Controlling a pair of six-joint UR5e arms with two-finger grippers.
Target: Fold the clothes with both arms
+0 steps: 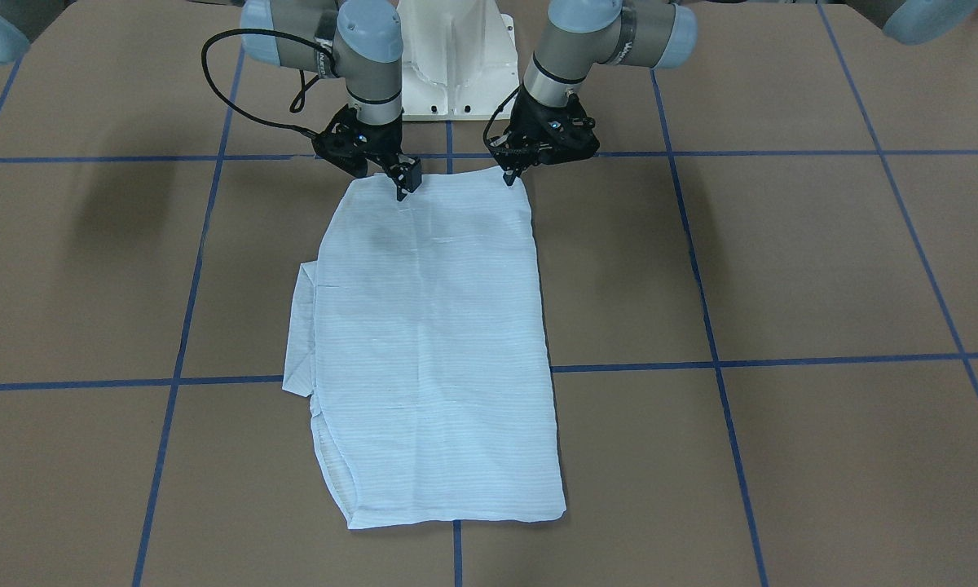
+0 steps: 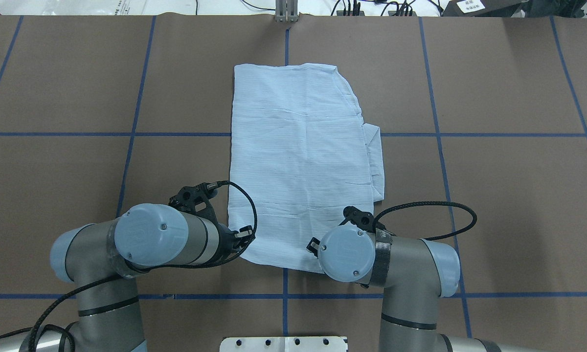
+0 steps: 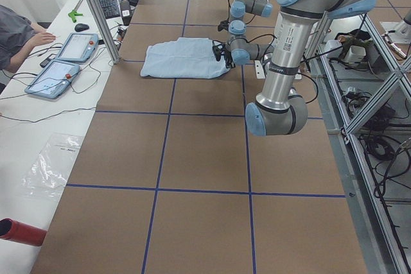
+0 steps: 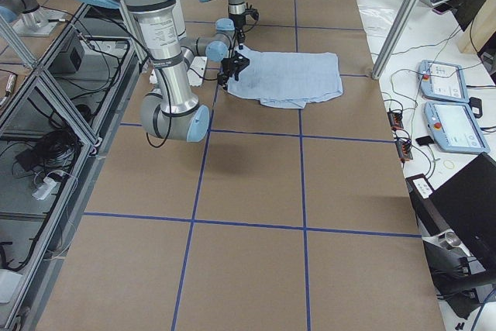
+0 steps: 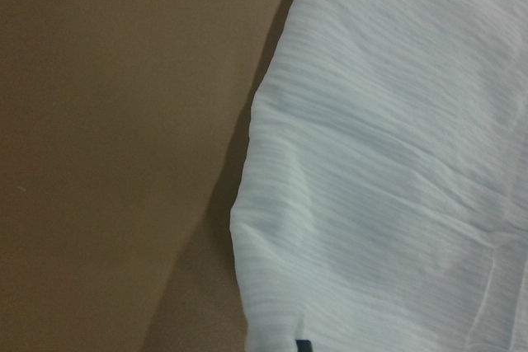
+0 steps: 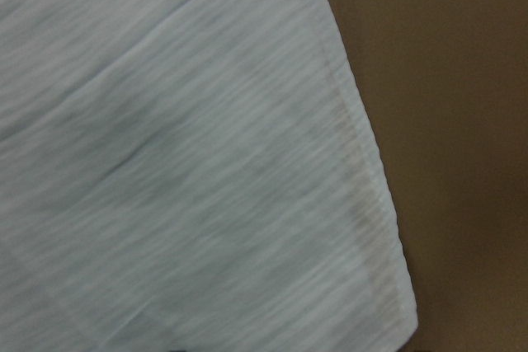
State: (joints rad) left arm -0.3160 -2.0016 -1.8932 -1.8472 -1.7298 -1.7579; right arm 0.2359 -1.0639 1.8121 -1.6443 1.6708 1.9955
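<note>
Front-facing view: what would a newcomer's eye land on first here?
The light-blue shirt, folded into a long panel, stands out on the brown table. The right gripper and left gripper both sit at its robot-side edge. A folded layer pokes out along the shirt's side on the robot's right.

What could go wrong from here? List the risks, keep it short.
1. The right gripper sits inboard of the near corner of the shirt, while the left gripper is at the other corner. On a lift, the free corner could droop and skew the fold.
2. A tucked flap pokes out on the robot's right side; pulling the edge might drag it out more.
3. The cloth looks thin and layered, so a pinch may catch only the top layer.
</note>
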